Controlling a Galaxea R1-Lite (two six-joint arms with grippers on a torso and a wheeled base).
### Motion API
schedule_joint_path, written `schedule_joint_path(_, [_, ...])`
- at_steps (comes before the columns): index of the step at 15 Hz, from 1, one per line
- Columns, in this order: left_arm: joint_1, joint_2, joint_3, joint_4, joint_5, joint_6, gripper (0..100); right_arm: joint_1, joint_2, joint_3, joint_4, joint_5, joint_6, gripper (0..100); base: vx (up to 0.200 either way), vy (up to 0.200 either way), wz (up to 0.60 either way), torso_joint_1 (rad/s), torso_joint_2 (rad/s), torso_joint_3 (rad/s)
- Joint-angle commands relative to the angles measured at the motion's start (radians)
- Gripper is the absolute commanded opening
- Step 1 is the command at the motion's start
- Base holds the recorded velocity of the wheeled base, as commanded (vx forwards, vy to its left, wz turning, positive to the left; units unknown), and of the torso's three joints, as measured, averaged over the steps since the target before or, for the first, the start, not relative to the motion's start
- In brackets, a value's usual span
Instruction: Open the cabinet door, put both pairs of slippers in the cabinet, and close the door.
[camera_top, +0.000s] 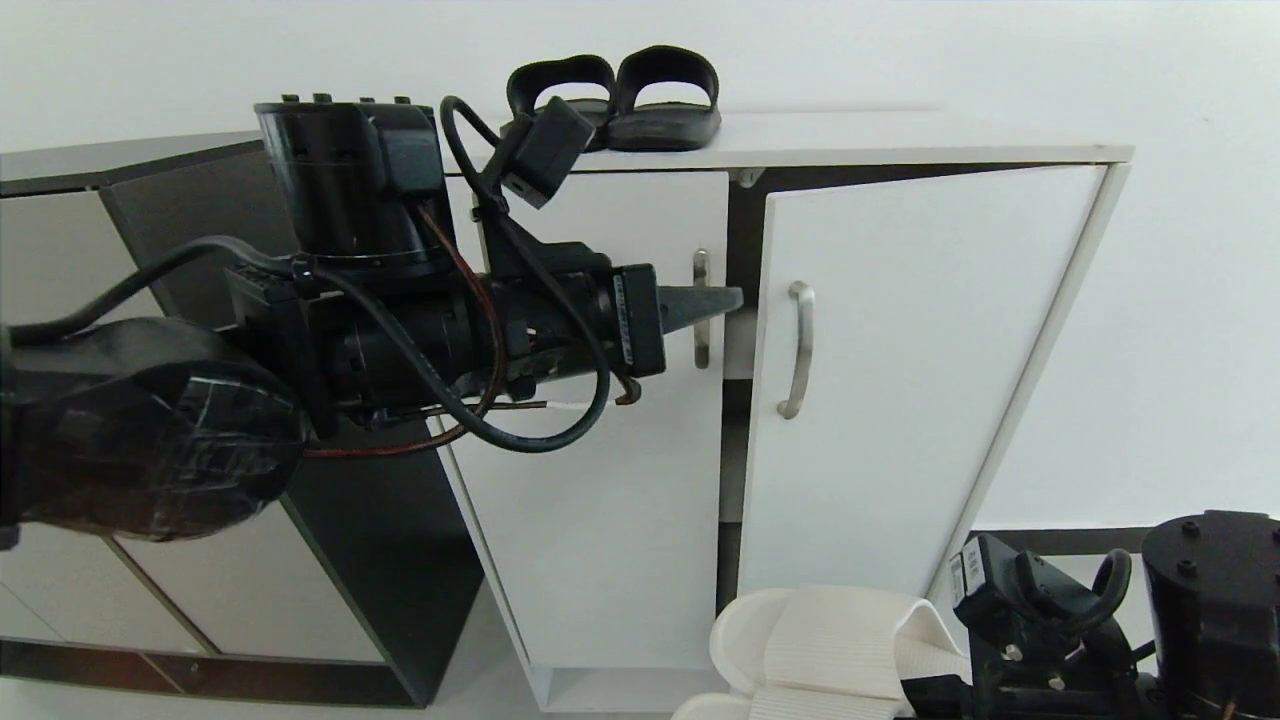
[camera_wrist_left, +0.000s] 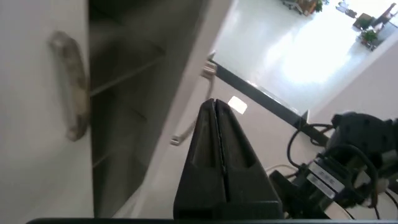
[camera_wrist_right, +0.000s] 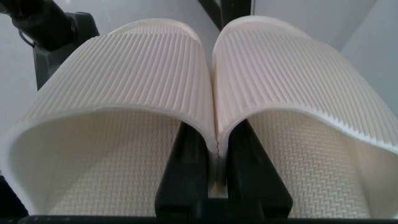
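Wall, head view: white behind the cabinet (camera_top: 600, 520); its right door (camera_top: 900, 380) ajar; black slippers (camera_top: 620, 100) on top.
Left wrist view: my left pincer (camera_wrist_left: 215, 109) pressed together, facing the shelves (camera_wrist_left: 124, 68).
Right wrist view: my right pincer (camera_wrist_right: 216, 146) pinching both white slippers (camera_wrist_right: 143, 74).

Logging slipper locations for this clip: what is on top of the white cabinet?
A pair of black slippers sits side by side on the cabinet top. The left arm's camera housing covers the front of one slipper; the top behind the pair is hidden.
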Motion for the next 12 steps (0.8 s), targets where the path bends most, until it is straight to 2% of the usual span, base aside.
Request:
schedule_joint_path(1, [0.033,0.054,-0.053,-0.019,-0.002,-0.029,0,0.0,0.003,-0.001,-0.001,0.0,-0.001,0,0.0,0.0,0.0,0.0,0.0,0.0])
schedule_joint_path(3, [0.038,0.131,-0.136,-0.025,0.0,-0.06,0,0.0,0.003,-0.002,-0.002,0.0,-0.002,0,0.0,0.0,0.0,0.0,0.0,0.0])
schedule_joint_path(7, [0.038,0.261,-0.286,-0.022,0.004,-0.065,0,0.006,0.009,-0.009,-0.001,-0.002,-0.001,0,0.0,0.0,0.0,0.0,0.0,0.0])
schedule_joint_path(12, [0.031,0.297,-0.329,-0.018,0.004,-0.065,0,0.025,0.024,-0.012,-0.001,-0.006,0.001,0,0.0,0.0,0.0,0.0,0.0,0.0])
